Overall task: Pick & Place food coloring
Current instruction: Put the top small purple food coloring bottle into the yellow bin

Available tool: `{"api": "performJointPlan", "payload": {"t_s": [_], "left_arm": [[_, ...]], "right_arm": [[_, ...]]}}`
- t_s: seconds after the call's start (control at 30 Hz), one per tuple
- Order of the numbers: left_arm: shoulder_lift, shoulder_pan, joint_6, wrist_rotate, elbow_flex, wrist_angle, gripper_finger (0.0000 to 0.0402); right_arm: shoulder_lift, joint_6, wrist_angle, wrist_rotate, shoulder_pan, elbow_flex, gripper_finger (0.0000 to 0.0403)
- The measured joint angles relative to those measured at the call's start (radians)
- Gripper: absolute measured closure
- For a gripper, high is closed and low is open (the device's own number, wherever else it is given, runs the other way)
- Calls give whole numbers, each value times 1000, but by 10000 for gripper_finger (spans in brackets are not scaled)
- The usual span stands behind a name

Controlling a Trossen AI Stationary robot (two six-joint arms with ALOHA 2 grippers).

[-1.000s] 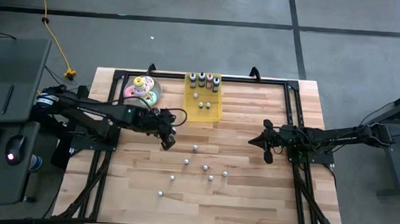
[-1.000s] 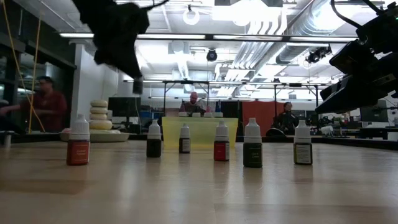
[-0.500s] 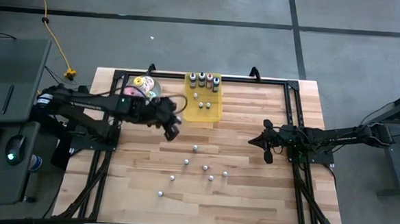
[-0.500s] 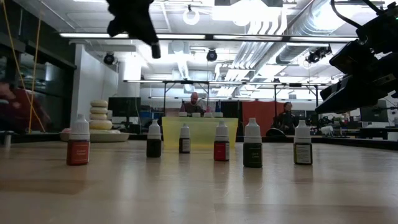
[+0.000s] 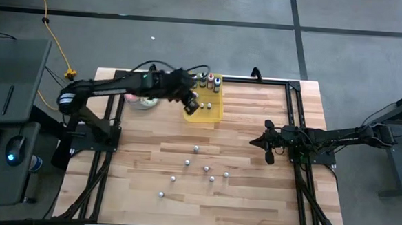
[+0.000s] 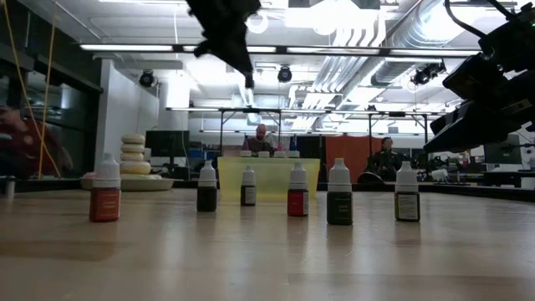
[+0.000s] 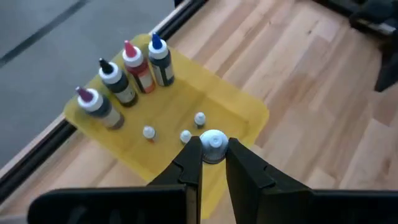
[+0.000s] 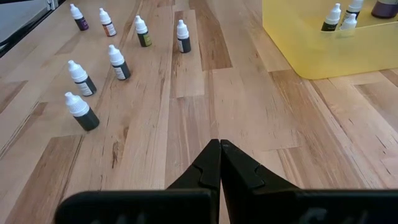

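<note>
loose bottles: seven small dropper bottles (image 5: 195, 169) stand on the table's near half, upright, well apart from each other; low view shows them in a row (image 6: 339, 194)
table: bare wood (image 5: 251, 198), nothing else on the near half
right gripper: waits at the right side, mid-table (image 5: 269, 149), low over the wood; jaws pressed together, nothing in them (image 8: 219, 163)
left gripper: over the yellow tray's near edge (image 5: 191, 106), raised well above the table; fingers closed on a small bottle's sides, white cap showing between the tips (image 7: 214, 154)
held bottle: white-capped dropper bottle (image 7: 213, 145), upright in the grip, hanging over the tray floor
tray: yellow, rectangular (image 5: 215, 113), far half of the table, about centred left to right
in tray: three small bottles (image 7: 185, 136) near the middle, four bigger bottles (image 7: 126, 79) in a row at the far end
plate: just left of the tray (image 5: 145, 101), mostly under the left arm; stack of donuts (image 6: 133, 156) on it in low view
step: place, judged; bottle is carried, not yet set down
how to: lower straight onto bare tray floor beside the three small ones, not onto them; keep it upright; open only once the base sits; lift straight up so the fingers don't tip neighbours
risk: small, top-heavy bottle, likely topples if dropped from height
left to do: seven on the table
</note>
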Motion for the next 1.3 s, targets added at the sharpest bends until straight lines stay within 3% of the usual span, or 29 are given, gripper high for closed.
{"api": "performJointPlan", "payload": {"t_s": [0.3,0.43,0.7,1.1,1.3], "left_arm": [[205,104,191,68,157,-6,362],[269,146,253,86,170,24,362],[367,203,229,92,169,77,362],[476,214,316,215,170,140,362],[520,214,161,155,169,135,362]], "right_arm": [[0,0,-1,0,0,0,402],[0,0,0,0,0,0,402],[0,0,0,0,0,0,402],[0,0,0,0,0,0,402],[0,0,0,0,0,0,402]]}}
